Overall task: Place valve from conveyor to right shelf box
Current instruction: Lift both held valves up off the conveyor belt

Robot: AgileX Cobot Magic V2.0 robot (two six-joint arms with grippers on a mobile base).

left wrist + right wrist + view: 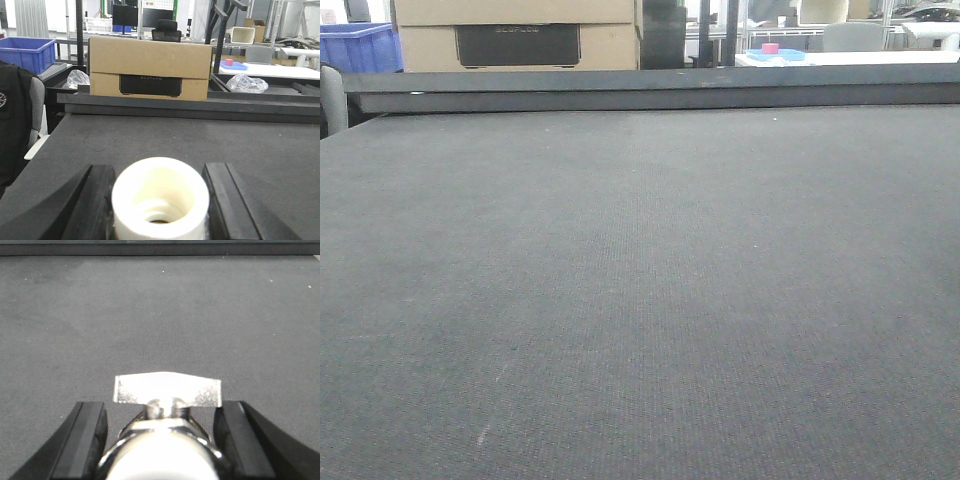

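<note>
In the right wrist view, my right gripper [161, 407] is shut on the valve [167, 390], a shiny chrome body with a flat silver T-handle pointing forward, held over the conveyor [160, 315]. My left gripper [159, 170] is shut on a white threaded pipe fitting [160, 192], its open end facing the camera, above the dark grey belt [175, 135]. The front view shows only bare belt [640, 300], and neither gripper appears in it. The right shelf box is out of view.
Beyond the belt's far dark rail [650, 88] stands a cardboard box [150, 65] with a black device in its cut-out. A blue crate [25, 52] sits at the back left. Crumpled plastic bags [247, 82] lie behind the rail. A dark jacket hangs over a grey chair at the left edge.
</note>
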